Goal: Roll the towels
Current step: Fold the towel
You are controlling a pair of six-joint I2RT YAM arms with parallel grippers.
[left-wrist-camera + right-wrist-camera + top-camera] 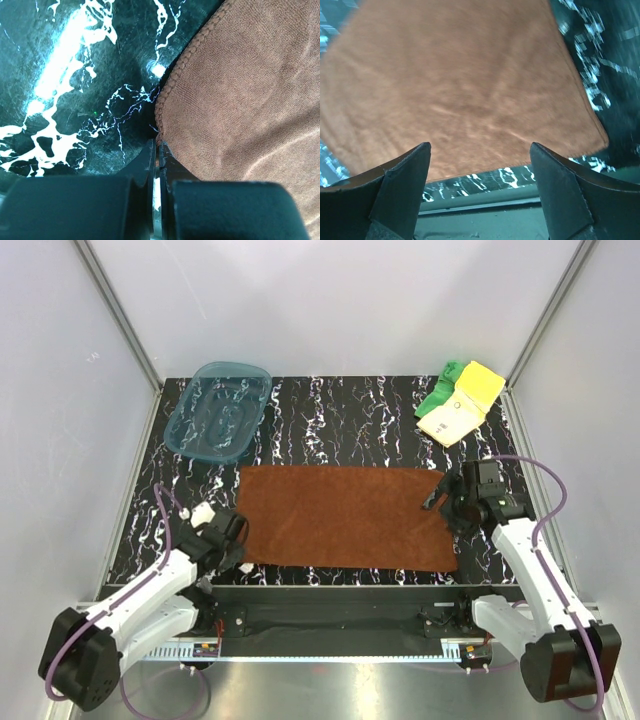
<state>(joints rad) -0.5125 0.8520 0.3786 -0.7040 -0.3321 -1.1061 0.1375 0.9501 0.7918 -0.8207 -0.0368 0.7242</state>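
The rust-brown towel (345,517) lies spread flat in the middle of the table. My left gripper (238,540) is at its near-left corner. In the left wrist view the jaws (158,146) are shut with the towel's stitched corner (240,100) pinched at their tips. My right gripper (438,500) hovers over the towel's right edge. In the right wrist view it (480,146) is wide open and empty above the towel (470,85). The pale yellow towel (462,405) and the bright green towel (437,392) lie bunched together at the far right corner.
A translucent teal plastic tray (218,410) stands at the far left of the black marbled table (340,420). White walls and metal posts close in the sides and back. The table's front rail (485,205) runs just past the towel's near edge.
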